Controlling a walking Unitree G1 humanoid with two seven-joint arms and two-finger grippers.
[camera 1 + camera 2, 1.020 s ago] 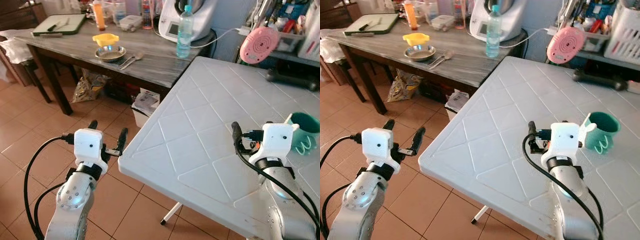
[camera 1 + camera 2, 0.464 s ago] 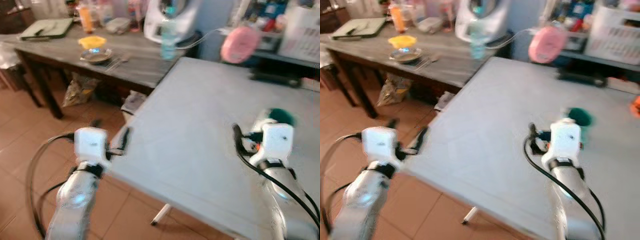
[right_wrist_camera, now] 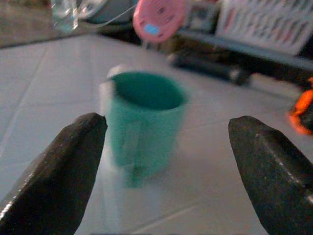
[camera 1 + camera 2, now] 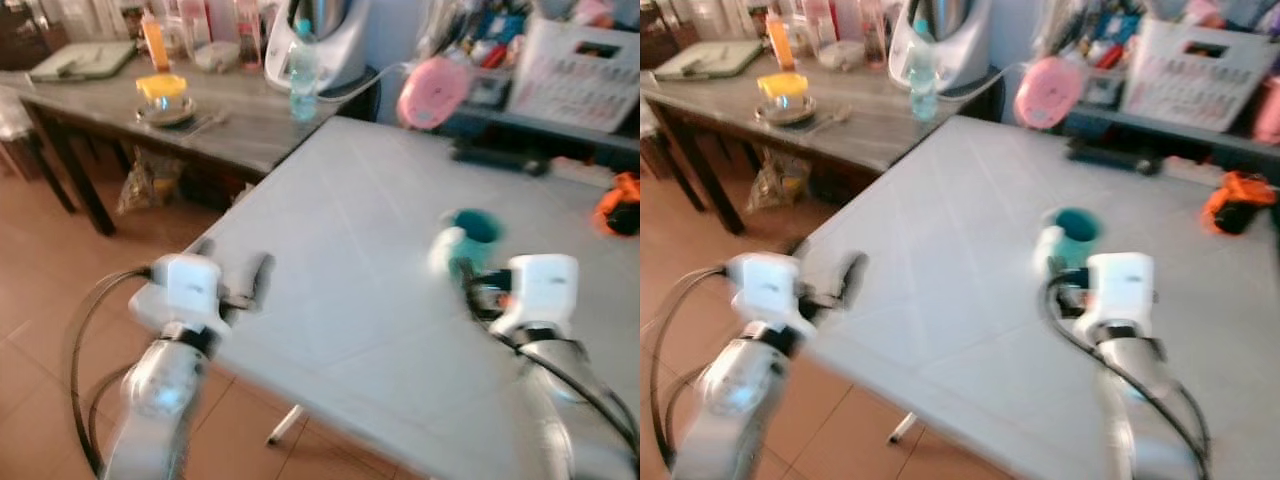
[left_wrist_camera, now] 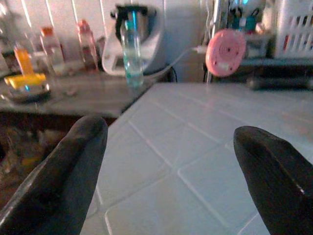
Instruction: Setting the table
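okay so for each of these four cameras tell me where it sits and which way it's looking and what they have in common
Left eye view: on the head, looking forward and down over the white table; both arms show.
Right eye view: same head camera, same scene, shifted slightly.
Left wrist view: on the left arm, looking between the open left claw across the table toward the water bottle.
Right wrist view: on the right arm, facing the teal mug between the open right claw.
Shared: all show the white table and the pink round thing.

Bright, even daylight; head views motion-blurred, wrist views dimmer and soft.
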